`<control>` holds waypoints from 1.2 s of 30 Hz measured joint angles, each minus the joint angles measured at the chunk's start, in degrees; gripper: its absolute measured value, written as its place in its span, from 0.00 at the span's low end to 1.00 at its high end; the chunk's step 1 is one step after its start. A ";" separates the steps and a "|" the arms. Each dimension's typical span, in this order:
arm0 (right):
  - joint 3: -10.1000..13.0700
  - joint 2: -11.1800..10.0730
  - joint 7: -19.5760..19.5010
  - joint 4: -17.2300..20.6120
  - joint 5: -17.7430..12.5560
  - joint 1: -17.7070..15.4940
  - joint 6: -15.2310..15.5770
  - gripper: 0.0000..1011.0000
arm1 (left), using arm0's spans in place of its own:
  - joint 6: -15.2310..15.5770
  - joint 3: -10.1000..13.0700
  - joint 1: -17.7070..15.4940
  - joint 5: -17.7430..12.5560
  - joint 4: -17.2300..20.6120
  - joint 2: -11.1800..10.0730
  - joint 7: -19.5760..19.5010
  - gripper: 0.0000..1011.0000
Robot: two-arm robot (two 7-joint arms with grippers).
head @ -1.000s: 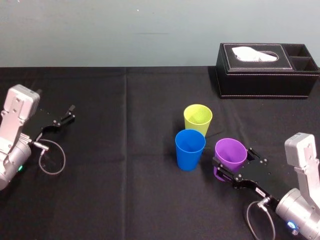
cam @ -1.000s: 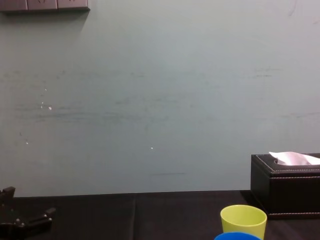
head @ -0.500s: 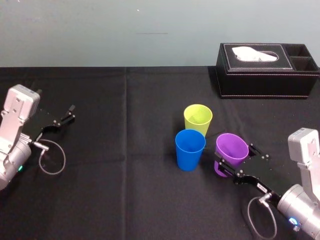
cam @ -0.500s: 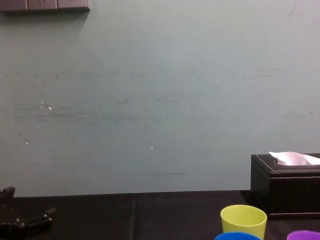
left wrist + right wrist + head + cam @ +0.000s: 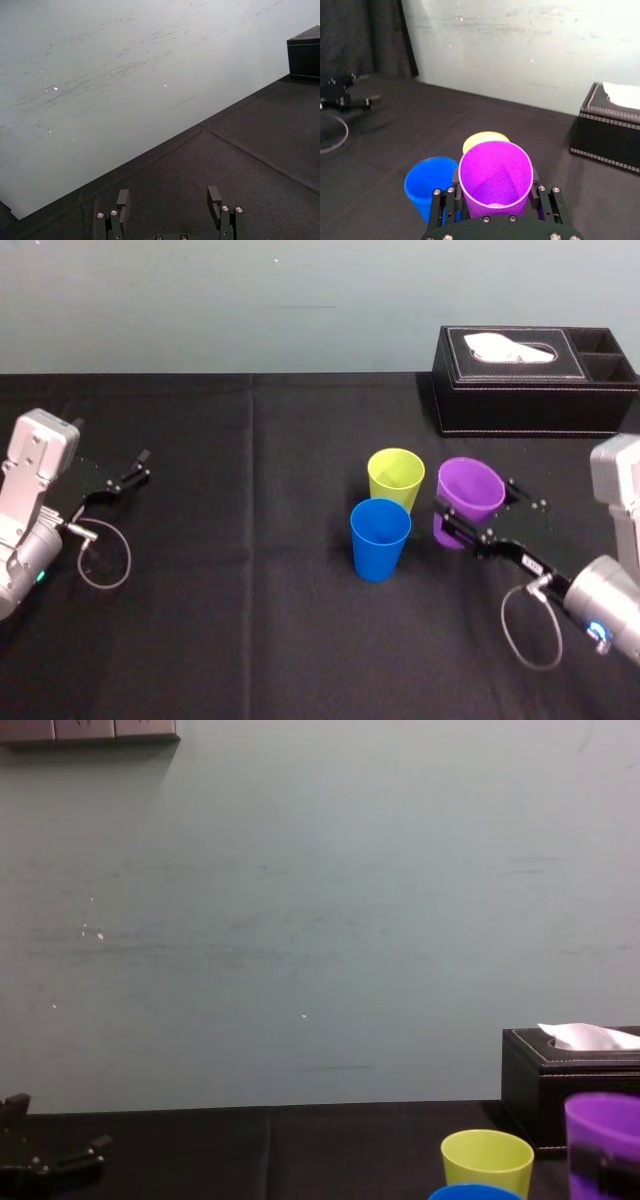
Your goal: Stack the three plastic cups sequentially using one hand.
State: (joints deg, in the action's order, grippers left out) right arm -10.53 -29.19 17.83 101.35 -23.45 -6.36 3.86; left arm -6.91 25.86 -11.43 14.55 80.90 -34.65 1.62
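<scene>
My right gripper [image 5: 478,510] is shut on the purple cup [image 5: 469,493], holding it off the table, tilted, just right of the yellow-green cup [image 5: 396,476]. The blue cup [image 5: 380,537] stands upright in front of the yellow-green one. In the right wrist view the purple cup [image 5: 495,177] sits between both fingers [image 5: 536,184], with the blue cup [image 5: 430,182] to its left and the yellow-green cup [image 5: 485,139] behind it. The chest view shows the purple cup [image 5: 603,1128] raised beside the yellow-green cup [image 5: 487,1160]. My left gripper [image 5: 130,478] rests open at the far left, its fingers [image 5: 215,196] apart over bare cloth.
A black leather tissue box [image 5: 535,380] stands at the back right, behind the cups. A loop of cable [image 5: 105,555] lies by the left arm. The black tablecloth [image 5: 250,620] covers the table, with a plain wall behind.
The right gripper has lifted the purple cup off the table and carried it up and back, from beside the blue cup to beside the yellow-green cup. The left arm has stayed still.
</scene>
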 joint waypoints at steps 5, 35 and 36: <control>0.16 0.47 0.62 0.23 -0.57 2.41 1.52 0.72 | 0.00 0.00 0.00 0.00 0.00 0.00 0.00 1.00; -8.27 4.94 5.04 -13.86 0.78 20.05 2.11 0.72 | 0.00 0.00 0.00 0.00 0.00 0.00 0.00 1.00; -8.36 5.01 5.09 -14.15 0.82 20.22 2.05 0.72 | 0.00 0.00 0.00 0.00 0.00 0.00 0.00 1.00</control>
State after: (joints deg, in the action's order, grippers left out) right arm -18.89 -24.18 22.91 87.20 -22.63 13.86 5.90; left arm -6.91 25.86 -11.43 14.55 80.90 -34.65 1.62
